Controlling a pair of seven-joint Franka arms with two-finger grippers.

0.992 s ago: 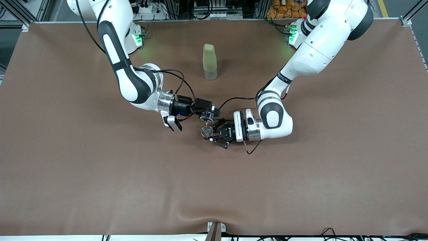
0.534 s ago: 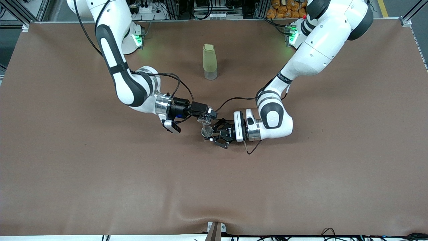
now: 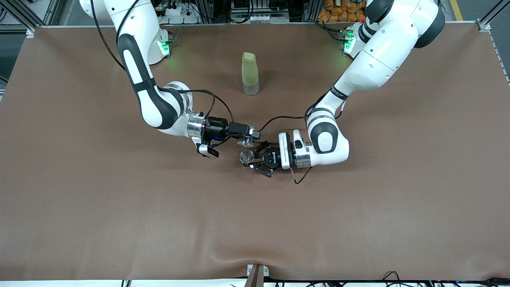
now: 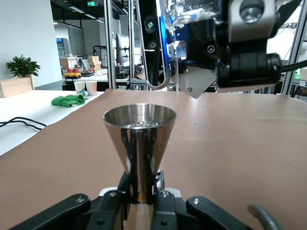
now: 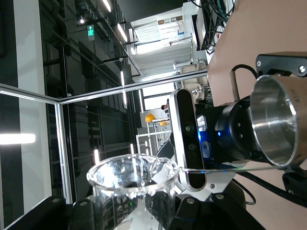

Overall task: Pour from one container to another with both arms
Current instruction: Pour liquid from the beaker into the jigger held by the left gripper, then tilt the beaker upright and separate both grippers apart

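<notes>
Polished steel fills our closest look: the left gripper (image 3: 255, 158) is clamped on the narrow waist of a shiny conical metal measuring cup (image 4: 139, 140), which stands upright in its fingers (image 4: 165, 203) near the middle of the table. Just above it we see the right gripper (image 3: 248, 135) closed around a clear glass beaker (image 5: 133, 191), tipped over on its side so its lip hangs over the metal cup's mouth. A thin thread of clear liquid (image 4: 177, 86) falls from the beaker toward that cup, and we can make out liquid already pooled inside.

Both arms reach in well above the brown tablecloth (image 3: 119, 215). Farther from the front camera, a tall pale-green bottle with a clear base (image 3: 250, 73) stands upright, well apart from both grippers.
</notes>
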